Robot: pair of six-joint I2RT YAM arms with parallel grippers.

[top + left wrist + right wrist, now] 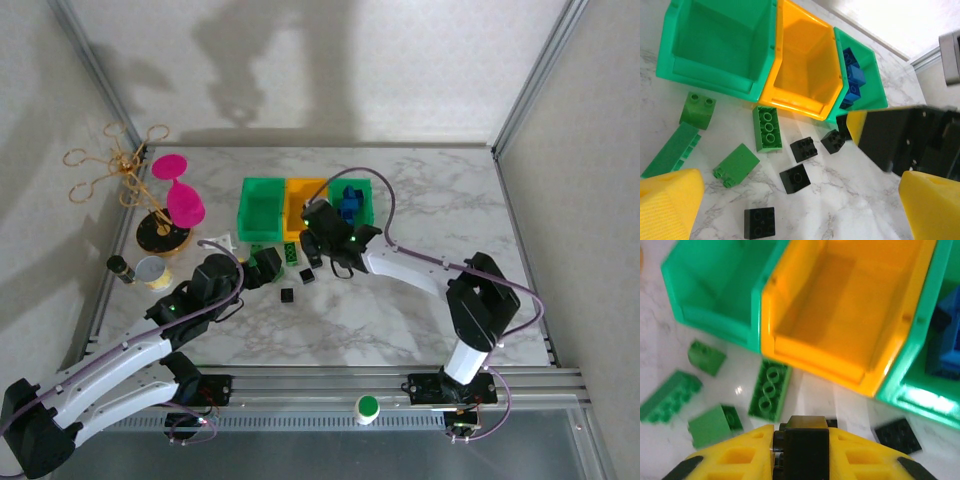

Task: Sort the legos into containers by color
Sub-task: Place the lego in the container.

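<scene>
Marbled surface [400, 335] below, my right claw [801, 452] is clenching a black brick [802, 432], and I am aiming to clear the orange bin's [850, 305] rim before letting go.

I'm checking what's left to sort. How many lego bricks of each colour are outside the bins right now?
Green bricks: 4
Black bricks lying loose: 4
Black brick held in the right gripper: 1
Total: 9

Green and black legos [768, 128] loose before three bins [805, 55]
</scene>
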